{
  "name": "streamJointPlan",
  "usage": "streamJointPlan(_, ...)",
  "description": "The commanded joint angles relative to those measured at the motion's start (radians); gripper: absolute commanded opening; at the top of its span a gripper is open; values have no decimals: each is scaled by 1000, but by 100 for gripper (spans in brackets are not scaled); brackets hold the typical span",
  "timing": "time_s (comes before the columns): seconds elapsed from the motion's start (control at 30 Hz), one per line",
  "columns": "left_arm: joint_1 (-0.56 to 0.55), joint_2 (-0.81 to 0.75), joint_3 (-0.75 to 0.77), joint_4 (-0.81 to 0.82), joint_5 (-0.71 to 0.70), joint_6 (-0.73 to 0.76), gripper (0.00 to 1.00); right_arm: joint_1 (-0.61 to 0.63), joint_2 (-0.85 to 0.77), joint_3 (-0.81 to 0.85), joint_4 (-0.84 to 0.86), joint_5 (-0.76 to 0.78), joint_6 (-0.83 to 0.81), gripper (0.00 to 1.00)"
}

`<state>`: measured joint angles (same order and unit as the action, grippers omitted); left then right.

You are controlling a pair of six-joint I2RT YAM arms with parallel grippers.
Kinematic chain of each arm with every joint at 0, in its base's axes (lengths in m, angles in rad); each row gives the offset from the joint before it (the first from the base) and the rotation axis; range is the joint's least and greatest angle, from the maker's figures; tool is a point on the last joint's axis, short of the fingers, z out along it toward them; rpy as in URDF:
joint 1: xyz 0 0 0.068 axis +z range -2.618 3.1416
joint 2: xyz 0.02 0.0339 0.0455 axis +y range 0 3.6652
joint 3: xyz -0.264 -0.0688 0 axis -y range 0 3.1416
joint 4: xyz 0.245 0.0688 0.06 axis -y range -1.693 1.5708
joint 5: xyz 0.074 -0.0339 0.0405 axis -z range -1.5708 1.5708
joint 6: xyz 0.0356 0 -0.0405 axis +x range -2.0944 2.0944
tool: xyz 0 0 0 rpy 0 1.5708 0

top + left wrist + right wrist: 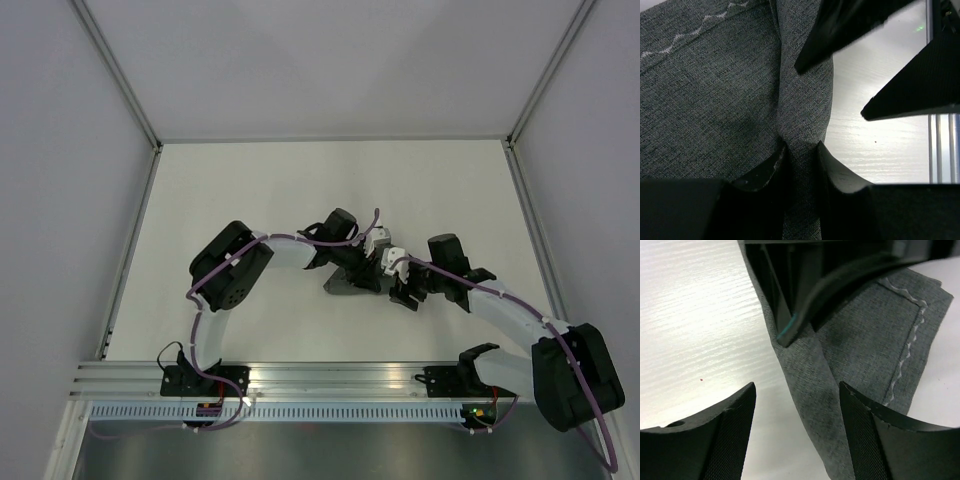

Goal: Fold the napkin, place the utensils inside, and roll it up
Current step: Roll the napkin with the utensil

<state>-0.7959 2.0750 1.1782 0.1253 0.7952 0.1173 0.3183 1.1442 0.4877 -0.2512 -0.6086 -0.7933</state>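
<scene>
The dark grey napkin (352, 282) lies bunched small at mid-table, mostly hidden under both grippers. In the left wrist view my left gripper (801, 150) is shut on a raised fold of the napkin (715, 90), cloth pinched between its fingers. In the right wrist view my right gripper (797, 400) is open, its fingers straddling the napkin's folded edge (810, 375) without closing on it; the left gripper's dark fingers (805, 300) sit just ahead. The pale stitched line shows along the napkin's edge (907, 347). The utensil is hidden or out of view.
The white table (250, 200) is walled by white panels with metal posts at left, back and right. An aluminium rail (330, 378) with both arm bases runs along the near edge. The two grippers (385, 265) are nearly touching over the napkin.
</scene>
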Motion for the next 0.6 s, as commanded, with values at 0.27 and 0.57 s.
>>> streamJointPlan(0.27, 17, 92, 64, -266, -7, -61, 5, 168, 35, -58, 228, 202, -4, 73)
streamJointPlan(0.57, 29, 92, 98, -282, -2, -94, 20, 194, 104, -57, 237, 225, 14, 58)
